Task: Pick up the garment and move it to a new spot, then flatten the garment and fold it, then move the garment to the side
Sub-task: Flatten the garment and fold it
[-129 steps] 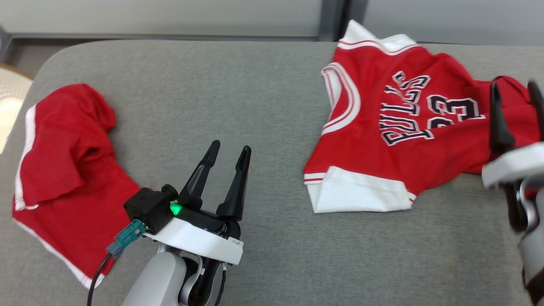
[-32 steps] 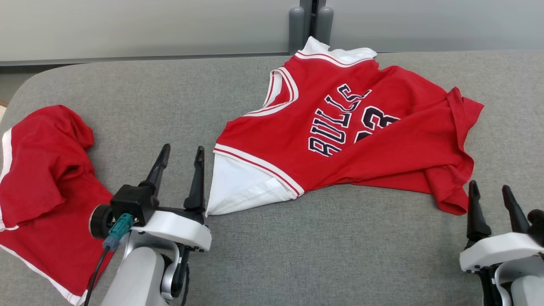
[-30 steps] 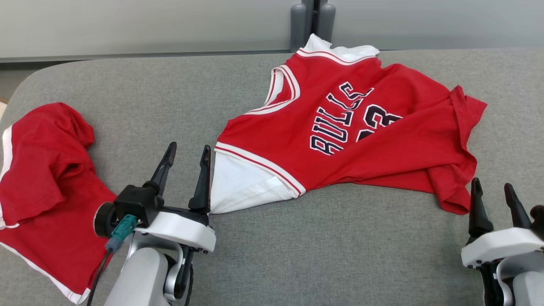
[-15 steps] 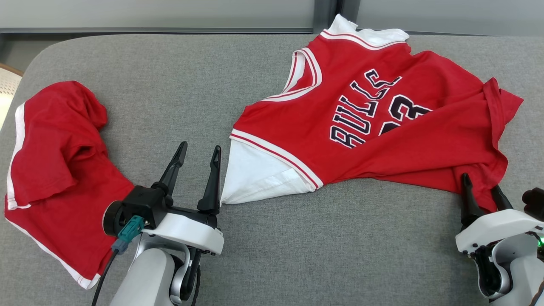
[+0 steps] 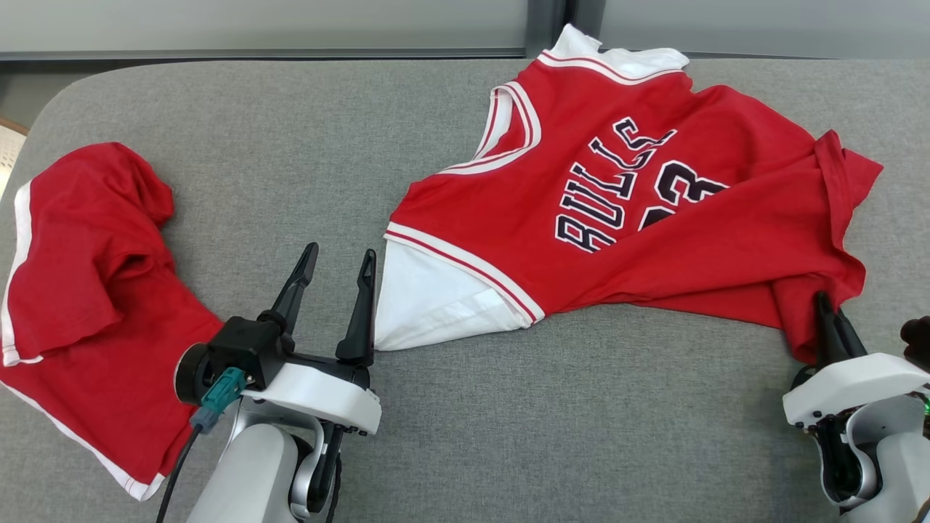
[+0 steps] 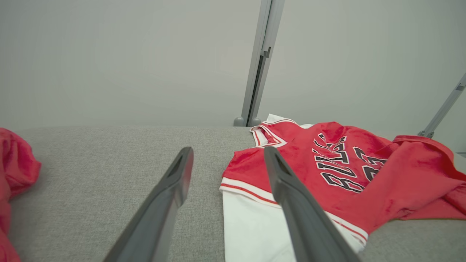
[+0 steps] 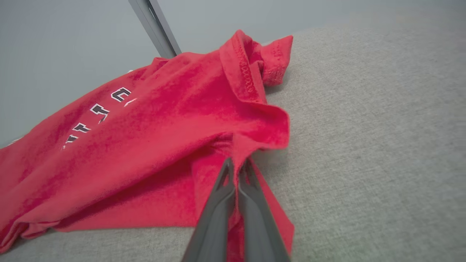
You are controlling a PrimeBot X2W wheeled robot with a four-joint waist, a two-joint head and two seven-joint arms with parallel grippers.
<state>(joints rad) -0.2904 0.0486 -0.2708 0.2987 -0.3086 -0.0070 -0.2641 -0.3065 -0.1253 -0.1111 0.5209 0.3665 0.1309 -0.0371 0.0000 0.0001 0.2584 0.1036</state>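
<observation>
Red jersey (image 5: pixel 501 218) rumpled across upper right of grey surface (image 5: pixel 290 145). Right tool (image 5: pixel 828 316) pinched narrow on its lower-right corner; left tool (image 5: pixel 340 256) wide, empty, just beside its white flap. Seems mid-pickup: calls next for a left grip, then a joint lift. Cannot tell how many layers pinched; number half hidden under a fold.

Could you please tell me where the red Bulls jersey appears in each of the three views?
Head view: jersey at upper right, the right gripper shut on its near right corner.
Left wrist view: jersey in the lower right half.
Right wrist view: jersey across left and centre.
Shared landmark: grey post behind the jersey.
</observation>
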